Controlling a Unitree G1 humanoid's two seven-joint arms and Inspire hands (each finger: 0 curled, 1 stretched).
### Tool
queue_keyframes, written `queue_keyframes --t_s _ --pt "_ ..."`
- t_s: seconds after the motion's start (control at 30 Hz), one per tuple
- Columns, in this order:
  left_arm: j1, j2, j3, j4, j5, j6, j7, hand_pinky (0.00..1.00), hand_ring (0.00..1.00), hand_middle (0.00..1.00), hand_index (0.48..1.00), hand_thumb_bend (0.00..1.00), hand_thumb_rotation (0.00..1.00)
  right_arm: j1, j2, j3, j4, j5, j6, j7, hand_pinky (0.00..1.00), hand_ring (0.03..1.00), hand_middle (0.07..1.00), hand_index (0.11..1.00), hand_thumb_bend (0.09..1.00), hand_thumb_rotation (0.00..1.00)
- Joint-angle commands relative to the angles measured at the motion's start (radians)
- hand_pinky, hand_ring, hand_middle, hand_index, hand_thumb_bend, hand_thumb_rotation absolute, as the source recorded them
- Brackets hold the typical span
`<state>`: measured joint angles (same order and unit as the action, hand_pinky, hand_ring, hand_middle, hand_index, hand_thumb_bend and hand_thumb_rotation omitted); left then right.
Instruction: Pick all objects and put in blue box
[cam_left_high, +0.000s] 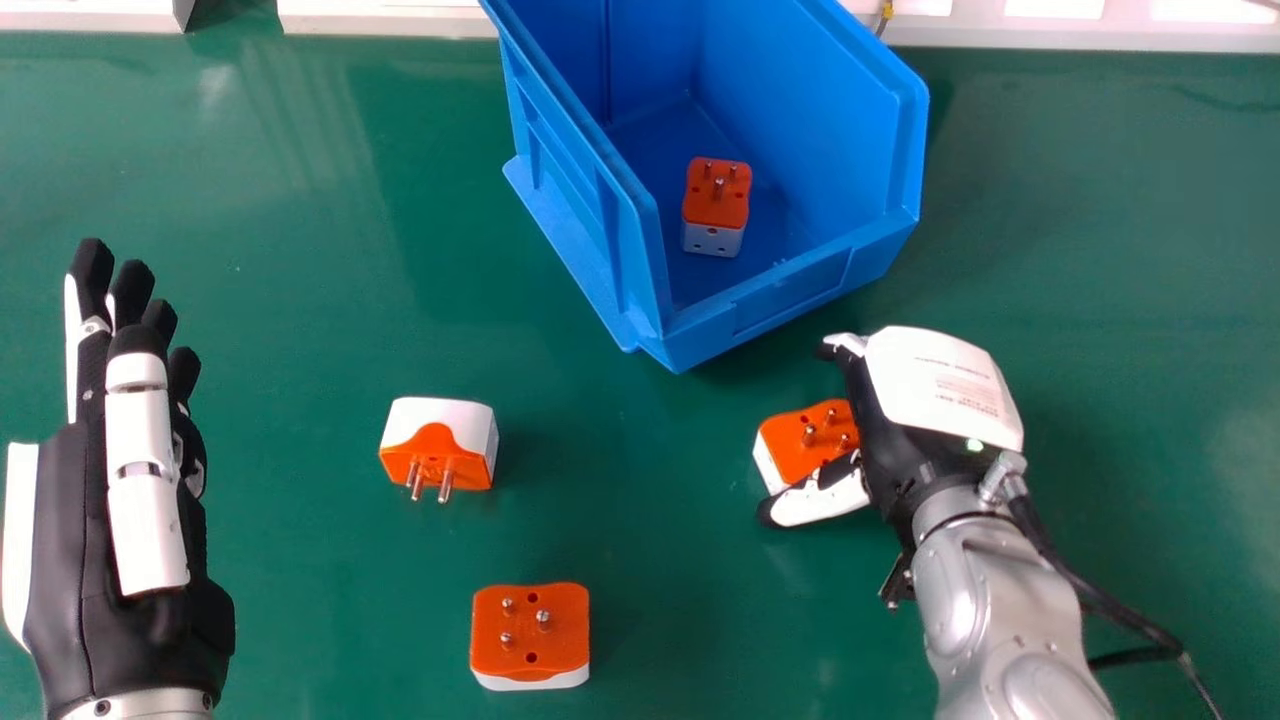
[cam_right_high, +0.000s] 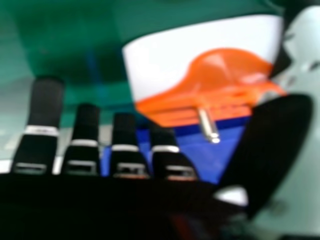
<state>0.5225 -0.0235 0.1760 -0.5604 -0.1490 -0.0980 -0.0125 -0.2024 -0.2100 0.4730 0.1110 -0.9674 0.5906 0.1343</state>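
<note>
One adapter (cam_left_high: 714, 205) is in the blue box (cam_left_high: 800, 110), folks, sitting on its floor, orange pin face up, with three more out on the green tabletop (cam_left_high: 300, 300)! Over on the right, just this side of the box, the robot's right hand (cam_left_high: 935, 385) is right down at the next adapter (cam_left_high: 790, 440), pins up and partly hidden by that hand. Its fingers (cam_right_high: 46, 100) are open and fairly straight, the thumb (cam_left_high: 820, 503) laid along the near side; whether they truly touch, I can't tell from here. Left of centre sits a third adapter (cam_left_high: 440, 418), white side up, its pins pointing toward the robot. Nearer the robot, well apart, lies a fourth adapter (cam_left_high: 530, 655), pins up. And at the far left, the left hand (cam_left_high: 130, 600) hangs over the tabletop, fingers open and straight, holding nothing!
</note>
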Motion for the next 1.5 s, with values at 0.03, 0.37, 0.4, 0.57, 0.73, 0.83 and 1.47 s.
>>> queue_keyframes --t_s 0.03,0.37,0.4,0.57,0.73,0.83,1.47 --pt "-0.006 0.009 0.006 -0.022 0.017 -0.012 0.003 1.0 0.99 0.98 0.995 0.18 1.0 0.046 -0.018 0.013 0.043 0.045 0.024 0.1 0.73 0.819 0.86 0.789 0.739 0.21" --pt "-0.01 0.006 0.002 -0.033 0.029 -0.005 0.008 1.0 1.0 0.99 0.993 0.18 1.0 0.035 -0.02 0.017 0.051 0.049 0.026 0.101 0.59 0.685 0.733 0.667 0.702 0.16" --pt "-0.01 0.008 0.003 -0.032 0.029 -0.005 0.006 1.0 1.0 0.99 0.994 0.18 1.0 0.041 -0.025 0.017 0.047 0.049 0.012 0.088 0.51 0.601 0.681 0.631 0.667 0.12" --pt "-0.008 0.007 0.003 -0.039 0.032 0.0 0.007 1.0 1.0 0.99 0.995 0.18 1.0 0.051 -0.04 0.02 0.042 0.046 -0.029 0.049 0.41 0.5 0.604 0.595 0.612 0.08" --pt "-0.008 0.006 0.003 -0.041 0.031 0.001 0.005 1.0 1.0 0.99 0.996 0.18 1.0 0.066 -0.044 0.002 0.041 0.066 -0.081 -0.009 0.36 0.453 0.555 0.584 0.573 0.05" --pt "-0.008 0.008 0.004 -0.042 0.029 0.002 0.002 1.0 1.0 0.99 0.996 0.18 1.0 0.074 -0.047 -0.004 0.046 0.07 -0.111 -0.043 0.35 0.447 0.543 0.583 0.556 0.04" --pt "-0.008 0.001 -0.003 -0.053 0.033 0.02 0.009 1.0 1.0 0.99 0.999 0.15 1.0 0.083 -0.057 -0.013 0.059 0.1 -0.163 -0.104 0.29 0.42 0.502 0.571 0.494 0.0"
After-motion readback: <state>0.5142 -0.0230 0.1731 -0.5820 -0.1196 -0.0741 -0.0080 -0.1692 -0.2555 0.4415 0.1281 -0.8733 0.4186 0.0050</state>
